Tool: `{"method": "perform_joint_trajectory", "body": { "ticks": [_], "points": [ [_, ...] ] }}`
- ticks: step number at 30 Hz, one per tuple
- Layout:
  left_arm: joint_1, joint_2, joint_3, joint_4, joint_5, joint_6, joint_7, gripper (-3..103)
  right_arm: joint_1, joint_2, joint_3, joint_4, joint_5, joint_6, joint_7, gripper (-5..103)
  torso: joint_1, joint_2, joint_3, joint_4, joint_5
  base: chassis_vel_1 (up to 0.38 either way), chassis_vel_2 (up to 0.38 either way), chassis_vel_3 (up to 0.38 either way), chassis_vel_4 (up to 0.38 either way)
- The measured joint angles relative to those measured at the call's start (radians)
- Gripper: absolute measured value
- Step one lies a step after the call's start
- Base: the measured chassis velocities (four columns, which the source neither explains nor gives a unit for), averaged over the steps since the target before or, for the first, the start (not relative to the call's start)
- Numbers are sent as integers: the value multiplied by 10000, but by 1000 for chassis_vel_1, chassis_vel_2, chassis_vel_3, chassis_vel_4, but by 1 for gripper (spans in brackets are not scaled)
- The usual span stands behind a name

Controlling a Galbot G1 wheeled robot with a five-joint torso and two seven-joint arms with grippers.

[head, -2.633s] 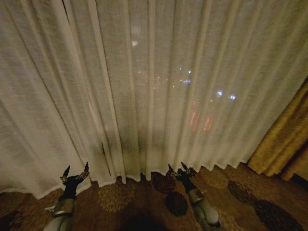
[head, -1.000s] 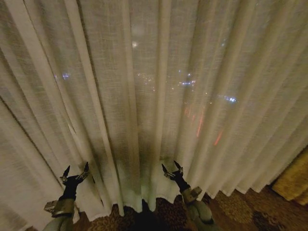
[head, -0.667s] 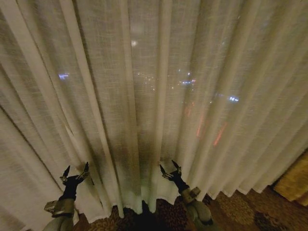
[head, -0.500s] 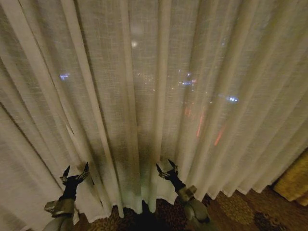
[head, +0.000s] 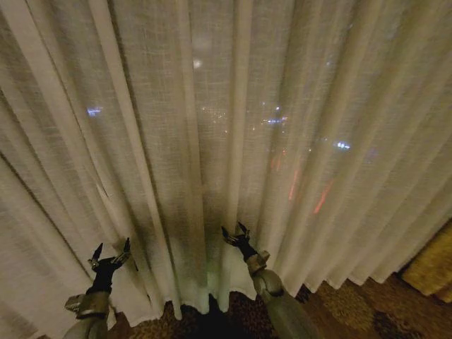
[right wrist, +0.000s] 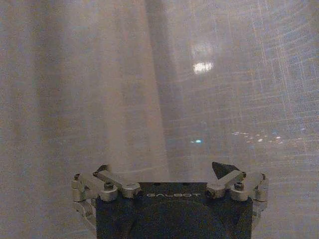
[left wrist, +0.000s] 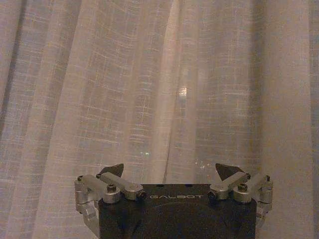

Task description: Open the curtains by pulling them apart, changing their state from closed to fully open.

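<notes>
Curtains (head: pixel 233 141) hung closed across whole view, pleats running vertically, hems at carpet (head: pixel 353 311). Right tool (head: pixel 235 232) spread wide, pointed into center folds low down, nothing between fingers. Left tool (head: pixel 113 248) also wide, low at left, just before fabric.

Left tool (head: pixel 112 248) with dark pointed fingertips on a black wrist, grey rounded forearm behind it, right tool (head: pixel 234 232) the same, silver linkage bars with dark screws flanking each black housing, pale GALBOT lettering on the housing face
</notes>
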Motion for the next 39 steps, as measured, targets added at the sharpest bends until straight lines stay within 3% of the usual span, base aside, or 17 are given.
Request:
{"method": "perform_joint_trajectory", "body": {
  "ticks": [5, 8, 11, 15, 17, 20, 23, 27, 32, 35, 39],
  "points": [
    [0, 0, 0, 0, 0, 0, 0, 100, 636, 202, -34, -534, -397, -240, 837, 100, 1, -1, 0, 0, 0, 0, 0, 0, 0],
    [0, 0, 0, 0, 0, 0, 0, 100, 707, 232, -33, -551, -394, -303, 947, 103, 1, 0, 0, 0, 0, 0, 0, 0, 0],
    [0, 0, 0, 0, 0, 0, 0, 100, 693, 217, -30, -506, -300, -309, 960, 94, 1, 0, 0, 0, 1, 0, 0, 0, 0],
    [0, 0, 0, 0, 0, 0, 0, 100, 497, 108, 7, -278, -217, -291, 882, 73, 0, 0, -1, -1, 1, 0, 0, 0, 0],
    [0, 0, 0, 0, 0, 0, 0, 100, 467, 92, 12, -245, -208, -281, 861, 73, 0, 0, -1, -1, 1, 0, 0, 0, 0],
    [0, -1, 0, 0, 0, 0, 0, 100, 346, 58, 20, -150, -174, -233, 780, 57, 0, 0, -1, -1, 1, 0, 0, 0, 0],
    [0, 0, 0, 0, 0, 0, 0, 100, 287, 69, 24, -117, -147, -196, 722, 51, 0, 0, -1, -1, 1, 0, 0, 0, 0],
    [0, 0, 0, 0, 0, 0, 0, 100, 199, 80, 35, -66, -88, -129, 501, 30, 0, 0, -1, -1, 1, 0, 0, 0, 0],
    [0, 0, 0, 0, 0, 0, 0, 100, 165, 68, 44, -47, -64, -80, 417, 19, 1, 0, -1, -1, 1, 0, 0, 0, 0],
    [0, -1, 0, 0, 0, 0, 0, 100, 127, 44, 52, -7, -64, -41, 461, 3, 1, 0, -1, -1, 1, 0, 0, 0, 0],
    [0, 0, 0, 0, 0, 0, 0, 100, 73, 26, 102, 6, -90, 109, 351, 1, 0, 0, -1, -1, 1, 0, 0, 0, 0]
  ]
}}
